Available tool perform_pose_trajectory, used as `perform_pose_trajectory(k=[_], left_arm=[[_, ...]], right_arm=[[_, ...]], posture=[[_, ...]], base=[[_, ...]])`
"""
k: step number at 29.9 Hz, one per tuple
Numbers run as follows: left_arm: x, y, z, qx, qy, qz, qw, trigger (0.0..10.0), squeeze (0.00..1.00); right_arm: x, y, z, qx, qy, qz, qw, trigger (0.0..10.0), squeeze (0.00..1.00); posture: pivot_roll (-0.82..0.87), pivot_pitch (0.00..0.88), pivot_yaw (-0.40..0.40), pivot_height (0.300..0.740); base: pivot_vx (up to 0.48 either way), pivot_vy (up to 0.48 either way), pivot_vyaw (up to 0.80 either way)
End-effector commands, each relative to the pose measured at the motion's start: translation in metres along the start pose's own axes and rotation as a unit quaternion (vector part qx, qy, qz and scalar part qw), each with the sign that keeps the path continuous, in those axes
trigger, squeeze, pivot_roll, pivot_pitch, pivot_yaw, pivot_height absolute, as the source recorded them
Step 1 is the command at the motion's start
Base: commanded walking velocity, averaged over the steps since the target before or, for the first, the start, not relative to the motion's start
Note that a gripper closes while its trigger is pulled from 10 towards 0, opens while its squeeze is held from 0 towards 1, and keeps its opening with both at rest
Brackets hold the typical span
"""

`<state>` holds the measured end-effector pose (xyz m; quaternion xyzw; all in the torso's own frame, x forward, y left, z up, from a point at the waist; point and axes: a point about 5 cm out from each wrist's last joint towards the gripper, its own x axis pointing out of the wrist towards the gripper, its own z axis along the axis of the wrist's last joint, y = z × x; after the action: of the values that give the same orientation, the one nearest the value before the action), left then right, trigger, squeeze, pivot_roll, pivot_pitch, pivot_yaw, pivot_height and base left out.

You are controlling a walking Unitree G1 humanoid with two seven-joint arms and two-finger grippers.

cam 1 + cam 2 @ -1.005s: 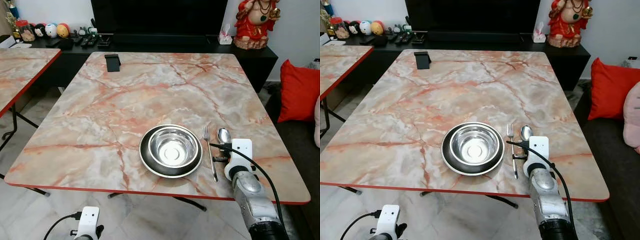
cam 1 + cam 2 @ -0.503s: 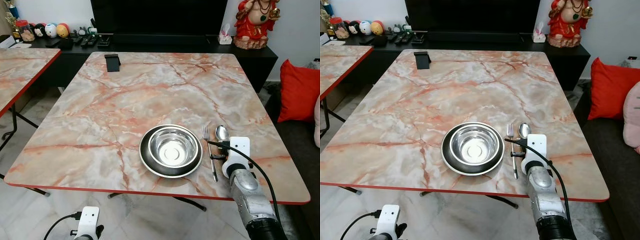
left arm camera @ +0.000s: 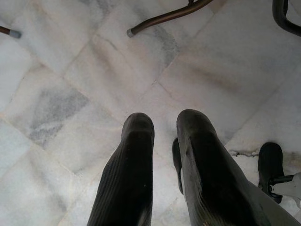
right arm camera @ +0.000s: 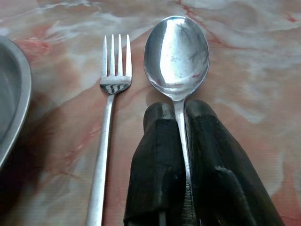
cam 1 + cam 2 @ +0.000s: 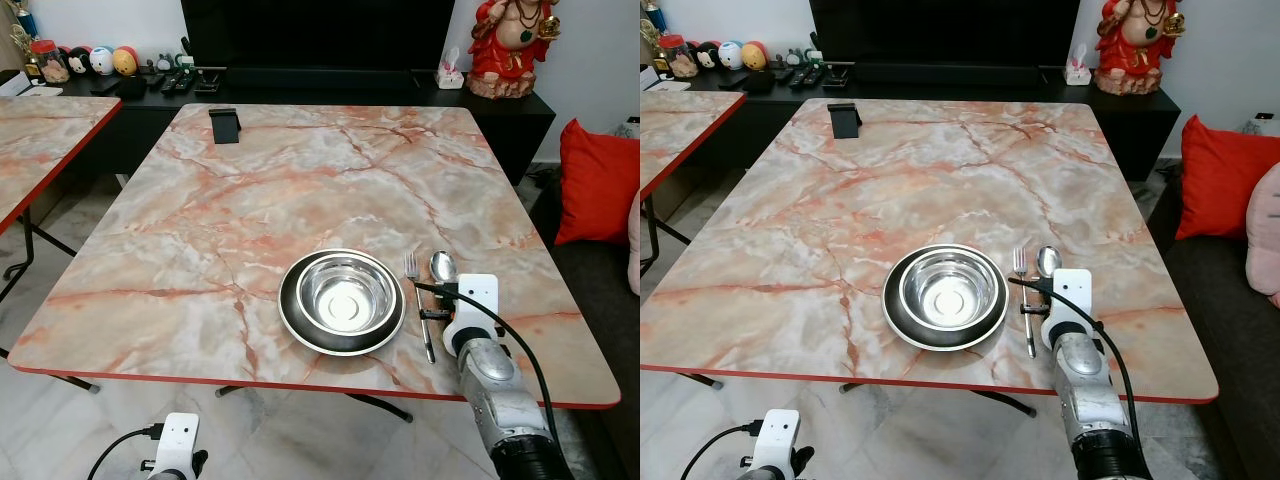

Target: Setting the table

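A steel bowl (image 5: 342, 292) sits on a dark plate (image 5: 300, 325) near the front edge of the marble table (image 5: 300, 180). Just right of the plate lies a fork (image 5: 420, 305), tines pointing away from me. Beside it lies a spoon (image 4: 176, 52) parallel to the fork (image 4: 108, 122). My right gripper (image 4: 178, 113) rests low over the table, shut on the spoon's handle just behind its bowl. My left gripper (image 3: 164, 125) hangs below the table's edge over the floor, its fingers a narrow gap apart with nothing between them.
A small black stand (image 5: 225, 125) is at the table's far left corner. A second marble table (image 5: 40, 140) stands to the left. Behind is a black cabinet (image 5: 300, 85) with a red statue (image 5: 512, 45). A sofa with a red cushion (image 5: 597, 180) is on the right.
My right gripper has shifted slightly left with the spoon, bringing it a little closer to the fork. The bowl, plate and fork have not moved.
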<state>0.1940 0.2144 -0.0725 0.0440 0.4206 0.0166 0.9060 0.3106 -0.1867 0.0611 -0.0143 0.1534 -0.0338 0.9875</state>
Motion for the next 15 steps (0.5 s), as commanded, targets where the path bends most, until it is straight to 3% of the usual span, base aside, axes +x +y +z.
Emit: perform_pose_trajectory(k=[1,15], left_arm=[[-0.0008,0.0013,-0.0031,0.004,0.004,0.000,1.000,10.0,0.00],[-0.0007,0.0012,-0.0028,0.002,0.005,-0.001,1.000,10.0,0.00]], right_arm=[[0.0009,0.0035,-0.0016,0.004,0.005,0.004,1.000,10.0,0.00],[0.0019,0.0052,-0.0055,0.001,0.022,0.002,1.000,10.0,0.00]], posture=[[-0.01,0.000,0.006,0.740],[-0.01,0.000,0.002,0.740]], base=[[0.000,0.000,0.00],[0.000,0.000,0.00]])
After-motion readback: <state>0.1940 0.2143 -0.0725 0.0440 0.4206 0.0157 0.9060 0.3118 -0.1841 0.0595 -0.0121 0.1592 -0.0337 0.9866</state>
